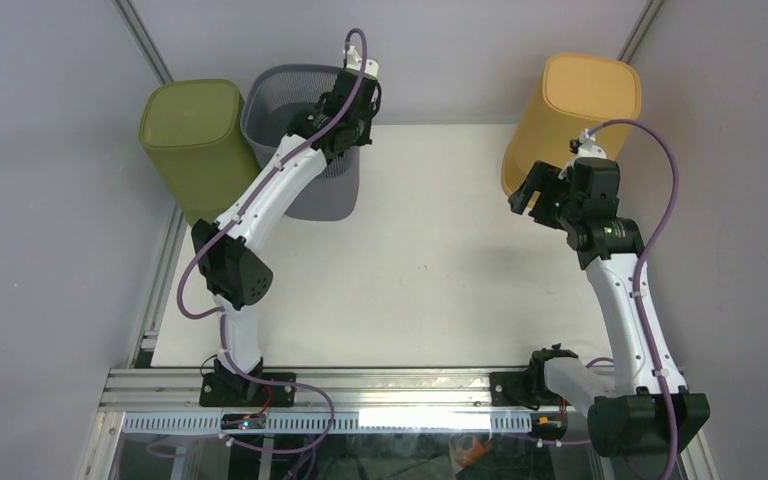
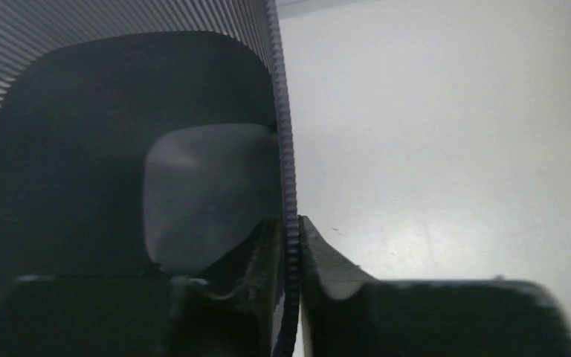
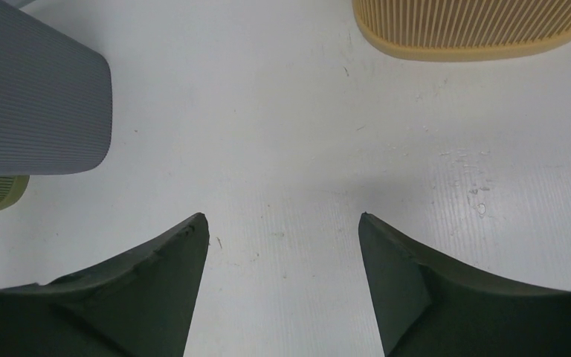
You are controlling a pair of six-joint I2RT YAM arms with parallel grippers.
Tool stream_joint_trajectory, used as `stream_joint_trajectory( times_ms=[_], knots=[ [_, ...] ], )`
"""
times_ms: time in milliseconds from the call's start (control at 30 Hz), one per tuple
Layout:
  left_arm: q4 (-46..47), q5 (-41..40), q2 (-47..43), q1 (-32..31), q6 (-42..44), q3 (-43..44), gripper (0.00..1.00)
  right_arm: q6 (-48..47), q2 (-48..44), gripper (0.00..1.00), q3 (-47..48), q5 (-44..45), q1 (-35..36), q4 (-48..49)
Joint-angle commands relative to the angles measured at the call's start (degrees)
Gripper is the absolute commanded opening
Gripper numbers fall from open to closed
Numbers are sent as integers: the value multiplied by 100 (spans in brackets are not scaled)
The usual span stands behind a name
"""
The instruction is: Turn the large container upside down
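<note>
**A:** Where's the grey container point(image 1: 272, 110)?

**B:** Far left on the table point(image 1: 430, 270), upright, mouth open, just right of the green container point(image 1: 195, 140). The left claw point(image 2: 291, 245) is clamped on its right rim, one finger inside, one outside.

**A:** And the right claw point(image 3: 283, 219)?

**B:** Spread apart and holding nothing, above the table near the overturned yellow container point(image 1: 570, 110), far right.

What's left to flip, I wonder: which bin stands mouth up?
The grey bin, its hollow inside showing; the green bin and yellow bin show closed bottoms.

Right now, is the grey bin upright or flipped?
Upright: the grey bin shows its open mouth facing up, and the left hand clamps its rim.
</note>
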Motion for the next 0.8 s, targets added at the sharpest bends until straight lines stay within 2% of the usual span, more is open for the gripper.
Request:
stream_joint_trajectory(
  times_ms=[0, 200, 333, 400, 500, 667, 767],
  knots=[
    [79, 251, -193, -78, 118, 472, 1, 120, -55, 77, 207, -253, 6, 48],
    [83, 1870, -431, -115, -272, 845, 0, 241, -36, 77, 538, -704, 7, 80],
    [294, 2780, -694, -110, -759, 1262, 0, 476, -1, 77, 648, -1463, 15, 247],
    [610, 3081, -942, -94, -1080, 1208, 0, 744, -1, 79, 449, -2004, 4, 548],
    [1201, 3690, -1369, 21, -1548, 777, 0, 1187, -15, 88, 67, -2711, -28, 1055],
    [2214, 5036, -1898, 707, -2534, -179, 0, 2161, -245, 90, -736, -3732, -328, 2135],
    [2966, 5747, -2153, 1110, -3231, -793, 0, 2593, -452, 90, -1161, -3972, -442, 2633]
  ],
)
